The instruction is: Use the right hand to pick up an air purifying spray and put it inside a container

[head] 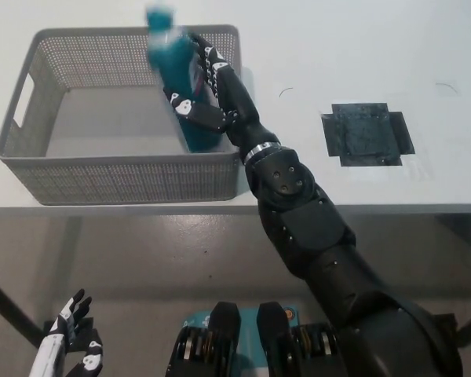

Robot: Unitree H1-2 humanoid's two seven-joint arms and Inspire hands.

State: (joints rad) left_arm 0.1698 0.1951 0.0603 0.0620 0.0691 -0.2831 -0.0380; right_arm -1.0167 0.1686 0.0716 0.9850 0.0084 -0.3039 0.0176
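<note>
**Spray can tipping into the basket**

The black right hand (202, 94) is letting go of the teal spray can (180, 75). The can is inside the right end of the grey basket (125, 181), close to the right wall. It leans over, with its top tipped to the left and far side. The top looks blurry, so the cap is hard to make out. I cannot tell if the bottom of the can is touching the basket floor yet.

The can looks hard and smooth, like metal. It will not squash, but it could slip if the hold is loose. It is tall and thin, so it may fall over when let go. I think it is not very heavy. The best place to hold it is around the middle, where the hand is now.

The white left hand (69, 345) rests low at the near left, away from the table (361, 47), with its fingers spread apart and nothing in it.

A dark square patch (367, 137) sits on the table to the right.
</note>
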